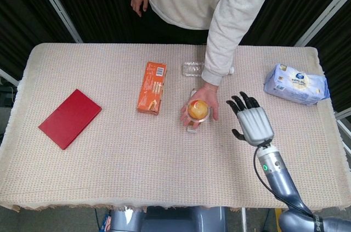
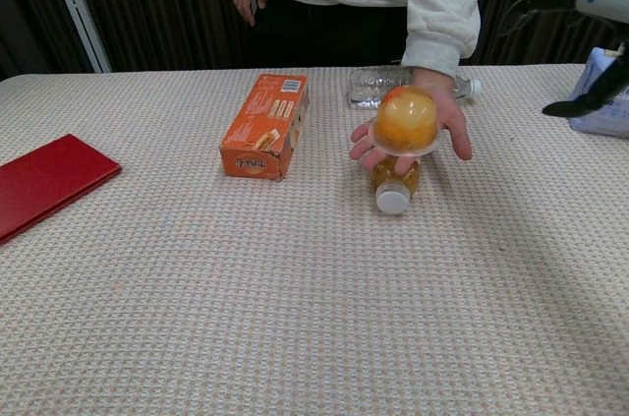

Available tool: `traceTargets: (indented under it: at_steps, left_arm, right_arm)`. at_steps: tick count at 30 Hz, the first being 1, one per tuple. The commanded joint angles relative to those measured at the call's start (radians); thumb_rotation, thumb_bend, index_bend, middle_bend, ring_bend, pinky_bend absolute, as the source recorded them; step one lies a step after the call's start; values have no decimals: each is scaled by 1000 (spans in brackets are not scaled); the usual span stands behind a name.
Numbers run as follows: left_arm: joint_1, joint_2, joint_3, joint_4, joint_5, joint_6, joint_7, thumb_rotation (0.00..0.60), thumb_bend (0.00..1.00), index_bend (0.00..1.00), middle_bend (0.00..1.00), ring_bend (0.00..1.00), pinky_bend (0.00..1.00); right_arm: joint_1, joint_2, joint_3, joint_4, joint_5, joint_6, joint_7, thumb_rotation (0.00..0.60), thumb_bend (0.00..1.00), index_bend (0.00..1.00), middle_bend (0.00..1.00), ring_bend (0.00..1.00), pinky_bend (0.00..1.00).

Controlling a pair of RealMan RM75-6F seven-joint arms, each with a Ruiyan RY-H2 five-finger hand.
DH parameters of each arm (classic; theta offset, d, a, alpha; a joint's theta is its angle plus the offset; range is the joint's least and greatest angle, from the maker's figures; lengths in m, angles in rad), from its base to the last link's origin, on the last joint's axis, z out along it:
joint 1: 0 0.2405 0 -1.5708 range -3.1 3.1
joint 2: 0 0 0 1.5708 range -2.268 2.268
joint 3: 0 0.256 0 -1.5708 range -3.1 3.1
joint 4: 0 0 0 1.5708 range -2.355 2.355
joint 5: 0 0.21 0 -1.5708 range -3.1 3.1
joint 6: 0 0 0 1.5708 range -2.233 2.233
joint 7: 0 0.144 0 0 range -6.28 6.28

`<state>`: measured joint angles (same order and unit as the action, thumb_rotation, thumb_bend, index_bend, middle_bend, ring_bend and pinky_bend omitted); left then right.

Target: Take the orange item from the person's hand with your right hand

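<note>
The orange item [image 1: 198, 109] [image 2: 406, 119] is a round orange fruit cup resting on the person's upturned palm [image 1: 204, 100] [image 2: 447, 123] above the middle of the table. My right hand [image 1: 251, 120] [image 2: 588, 3] hovers open just to the right of it, fingers spread and pointing away from me, a short gap from the person's hand. It holds nothing. My left hand shows in neither view.
An orange-drink bottle [image 2: 394, 183] lies under the person's hand. Behind it lies a clear bottle [image 1: 193, 68] [image 2: 378, 85]. An orange box [image 1: 152, 87] [image 2: 265, 124] sits to the left, a red book [image 1: 69, 118] [image 2: 44, 180] far left, a blue-white packet [image 1: 296, 84] [image 2: 603, 91] at right.
</note>
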<state>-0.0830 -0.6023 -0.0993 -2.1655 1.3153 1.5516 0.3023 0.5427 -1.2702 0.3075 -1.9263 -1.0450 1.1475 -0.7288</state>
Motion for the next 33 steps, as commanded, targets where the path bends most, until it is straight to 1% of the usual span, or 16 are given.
traceTargets:
  at_steps: [1,3,5,11,14,21,24,27,31,33]
  left_arm:
    - [-2,1,0,1,-2,-5,-2,600,152,0,0,0,0]
    - [-4,1,1,1,-1,-10,-2,600,152,0,0,0,0]
    - [-5,1,2,1,1,-12,-1,600,152,0,0,0,0]
    - [-5,1,3,0,3,-14,-1,600,151,0,0,0,0]
    - [-6,0,3,1,1,-16,-1,600,151,0,0,0,0]
    - [-8,-2,5,-2,5,-20,4,600,152,0,0,0,0]
    - [-7,-1,6,-2,6,-20,3,600,152,0,0,0,0]
    - [-8,-2,7,-2,6,-22,5,600,152,0,0,0,0]
    - [-10,-2,7,-3,7,-25,6,600,152,1,0,0,0]
    - [-10,-2,7,-4,6,-25,8,600,152,1,0,0,0]
  right_arm:
    - [131,-106,69,17,187,-19,-131,600,155,205,154,79,205]
    - [175,-149,81,34,266,-4,-168,600,156,208,157,82,207]
    - [206,-178,86,47,317,9,-193,600,159,209,163,89,207]
    - [281,-247,71,101,420,40,-248,600,164,208,167,92,207]
    - [298,-266,67,120,436,47,-237,600,164,202,162,85,208]
    - [328,-309,54,183,428,53,-196,600,165,200,156,83,208]
    - [337,-320,49,208,443,54,-196,600,184,212,158,89,209]
    - [343,-330,41,234,459,50,-196,600,204,255,195,131,253]
    - [348,-352,28,277,445,45,-168,600,243,333,293,235,351]
    - [349,-367,18,303,428,40,-148,600,278,401,368,309,429]
